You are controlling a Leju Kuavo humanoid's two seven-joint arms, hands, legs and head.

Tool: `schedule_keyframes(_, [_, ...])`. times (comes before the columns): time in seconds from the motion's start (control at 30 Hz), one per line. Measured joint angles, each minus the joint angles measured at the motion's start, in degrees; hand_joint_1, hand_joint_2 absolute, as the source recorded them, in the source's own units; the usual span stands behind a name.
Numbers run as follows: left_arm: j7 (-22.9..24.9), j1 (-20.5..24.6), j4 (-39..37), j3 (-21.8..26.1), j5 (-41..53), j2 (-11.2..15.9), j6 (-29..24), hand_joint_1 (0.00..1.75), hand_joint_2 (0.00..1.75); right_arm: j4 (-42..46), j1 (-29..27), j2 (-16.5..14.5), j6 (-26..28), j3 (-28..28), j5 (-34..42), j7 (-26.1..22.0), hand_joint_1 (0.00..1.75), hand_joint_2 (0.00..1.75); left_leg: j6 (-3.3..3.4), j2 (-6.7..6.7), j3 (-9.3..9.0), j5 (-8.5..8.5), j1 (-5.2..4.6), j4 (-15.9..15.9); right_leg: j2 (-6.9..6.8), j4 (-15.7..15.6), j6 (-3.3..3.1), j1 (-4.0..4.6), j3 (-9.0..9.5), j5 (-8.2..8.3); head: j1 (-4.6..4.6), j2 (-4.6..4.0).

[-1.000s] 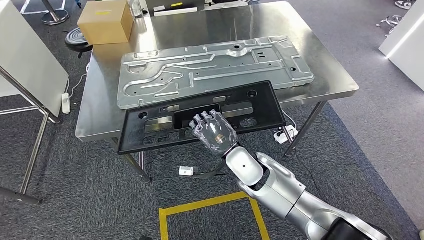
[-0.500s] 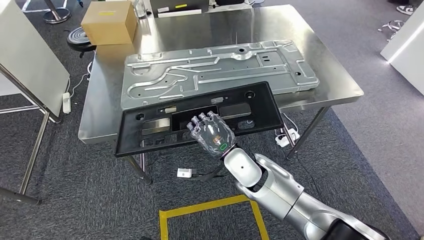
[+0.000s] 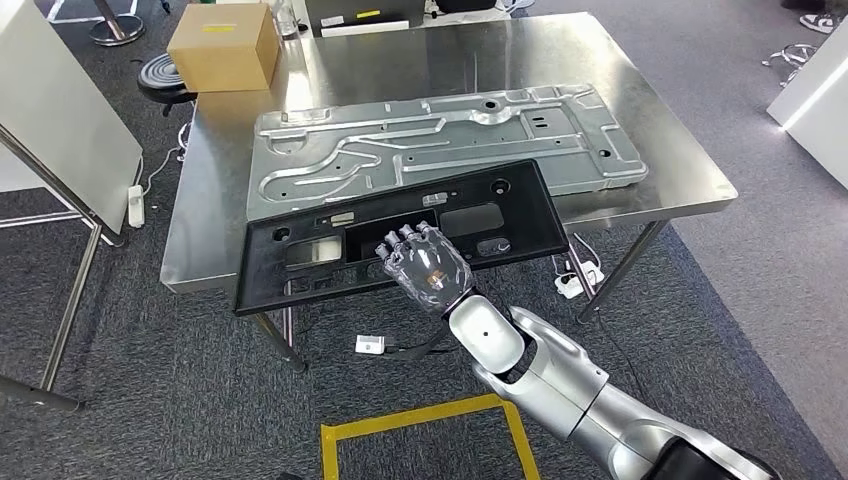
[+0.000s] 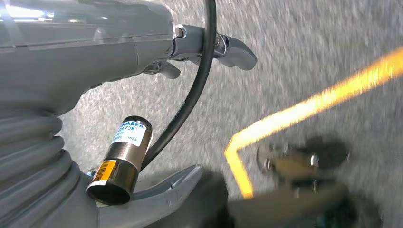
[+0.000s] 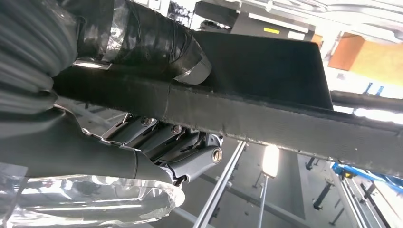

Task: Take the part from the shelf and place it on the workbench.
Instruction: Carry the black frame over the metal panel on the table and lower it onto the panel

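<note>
Steel tabletop [image 3: 650,120] carries a large stamped silver panel [image 3: 440,135] across its middle and a cardboard box [image 3: 225,45] at 11 o'clock. The panel lies just beyond the black part [image 3: 400,235], at its 12 o'clock. Black part: long flat plastic frame with rectangular cutouts, overhanging the tabletop's near edge. Right robot hand [image 3: 425,265] clamped on its near edge, fingers through a cutout. Left robot hand [image 4: 209,47] hangs over carpet, holding nothing, fingers apart.

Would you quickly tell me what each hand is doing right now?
Left hand: fingers apart, holding nothing.
Right hand: gripping the black panel.
</note>
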State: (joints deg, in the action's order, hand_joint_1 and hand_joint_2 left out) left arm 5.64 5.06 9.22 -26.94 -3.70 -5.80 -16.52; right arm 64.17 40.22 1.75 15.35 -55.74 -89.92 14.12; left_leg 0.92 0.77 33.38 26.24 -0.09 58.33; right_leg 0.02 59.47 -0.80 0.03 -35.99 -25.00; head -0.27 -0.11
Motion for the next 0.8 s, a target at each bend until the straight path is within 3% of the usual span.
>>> schedule_keyframes(0.07, [0.0,0.0,0.0,0.0,0.0,0.0,0.0,0.00,1.75,0.0,0.0,-0.1,0.0,0.0,0.0,0.0,1.73,1.75,-0.62,-0.14,0.25,1.05,0.01,1.2,-0.04,-0.8,-0.32,-0.45,0.61,0.14,-0.10,0.00])
schedule_keyframes(0.1, [0.0,0.0,0.0,-0.1,0.0,0.1,0.0,0.00,1.75,0.0,0.1,-0.1,0.0,0.0,0.0,0.0,1.73,1.75,-0.95,-0.22,1.24,2.37,0.08,3.5,-0.10,-1.1,-0.49,-0.71,0.93,0.19,-0.16,0.00])
schedule_keyframes(0.17, [0.0,0.1,0.0,-0.1,0.0,0.1,0.0,0.00,1.75,0.0,0.2,-0.2,0.0,0.0,0.0,0.0,1.73,1.75,-1.55,-0.33,4.98,5.63,0.47,10.8,-0.23,-1.2,-0.72,-0.80,1.19,0.08,-0.29,0.00])
schedule_keyframes(0.2, [0.0,0.1,0.0,-0.2,0.0,0.1,0.0,0.00,1.75,0.0,0.1,-0.2,0.0,0.0,0.0,0.0,1.73,1.75,-1.83,-0.36,6.88,6.58,0.66,14.1,-0.27,-1.2,-0.76,-0.82,1.22,-0.01,-0.28,0.00])
schedule_keyframes(0.23, [0.0,0.2,0.0,-0.2,-0.1,0.1,0.0,0.00,1.75,0.0,0.0,-0.2,0.0,0.0,0.0,0.0,1.73,1.75,-2.05,-0.39,7.96,6.47,0.82,15.7,-0.29,-1.1,-0.75,-0.85,1.26,-0.13,-0.29,0.00])
schedule_keyframes(0.27, [0.0,0.3,0.0,-0.3,-0.1,0.1,0.0,0.00,1.75,-0.1,-0.1,-0.2,0.0,0.0,0.0,0.0,1.73,1.75,-2.23,-0.43,7.98,5.23,0.97,15.2,-0.28,-1.0,-0.66,-0.92,1.34,-0.30,-0.28,0.00])
schedule_keyframes(0.33, [0.0,0.3,0.0,-0.4,0.0,0.2,0.0,0.00,1.75,0.0,-0.1,-0.3,0.0,0.0,0.0,0.1,1.73,1.75,-2.41,-0.55,5.20,0.87,1.26,8.4,-0.13,-0.6,-0.29,-1.13,1.65,-0.81,-0.28,0.00])
schedule_keyframes(0.4, [0.1,0.2,0.0,-0.4,0.0,0.3,0.0,0.00,1.75,0.0,-0.1,-0.3,0.1,0.0,0.0,0.2,1.73,1.75,-2.17,-0.60,2.25,-1.43,1.13,2.1,0.04,-0.1,0.31,-1.05,1.73,-1.25,-0.29,0.00])
schedule_keyframes(0.57, [0.1,0.1,0.0,-0.6,0.0,0.3,0.0,0.00,1.75,0.0,0.0,-0.4,0.1,0.0,0.0,0.2,1.73,1.75,-0.21,-0.31,1.26,-1.32,0.98,0.2,-0.06,0.8,1.67,-0.97,1.37,-2.18,-0.24,0.00])
schedule_keyframes(0.63, [0.0,0.2,0.0,-0.6,0.0,0.3,0.0,0.00,1.75,0.0,0.1,-0.4,0.2,0.0,0.0,0.2,1.73,1.75,0.49,-0.34,1.01,-1.38,1.08,-0.1,-0.02,5.8,1.97,-1.06,-1.01,-4.90,-0.21,0.00])
schedule_keyframes(0.7, [0.0,0.2,0.0,-0.7,0.0,0.3,0.0,0.00,1.75,-0.1,0.1,-0.4,0.2,0.0,0.0,0.2,1.73,1.75,0.84,-0.35,0.99,-1.26,0.91,-0.1,0.00,13.3,2.09,-1.02,-4.97,-7.77,-0.21,0.00])
schedule_keyframes(0.73, [0.0,0.2,0.0,-0.7,0.0,0.3,0.0,0.00,1.75,-0.1,0.0,-0.4,0.2,0.0,0.0,0.2,1.73,1.75,0.94,-0.34,0.97,-1.19,0.81,-0.1,-0.01,15.5,2.07,-1.01,-6.35,-8.07,-0.21,0.00])
schedule_keyframes(0.77, [0.0,0.2,0.0,-0.8,0.0,0.3,0.0,0.00,1.75,-0.2,-0.1,-0.4,0.2,0.0,0.0,0.2,1.73,1.75,0.98,-0.29,0.91,-1.11,0.72,0.0,-0.01,15.7,1.94,-0.97,-6.72,-7.21,-0.21,0.00])
schedule_keyframes(0.8, [0.0,0.2,0.0,-0.8,0.0,0.3,0.0,0.00,1.75,-0.2,-0.1,-0.4,0.2,0.0,0.0,0.3,1.73,1.75,0.98,-0.21,0.81,-1.02,0.64,0.0,-0.01,13.5,1.70,-0.90,-5.95,-5.37,-0.21,0.00])
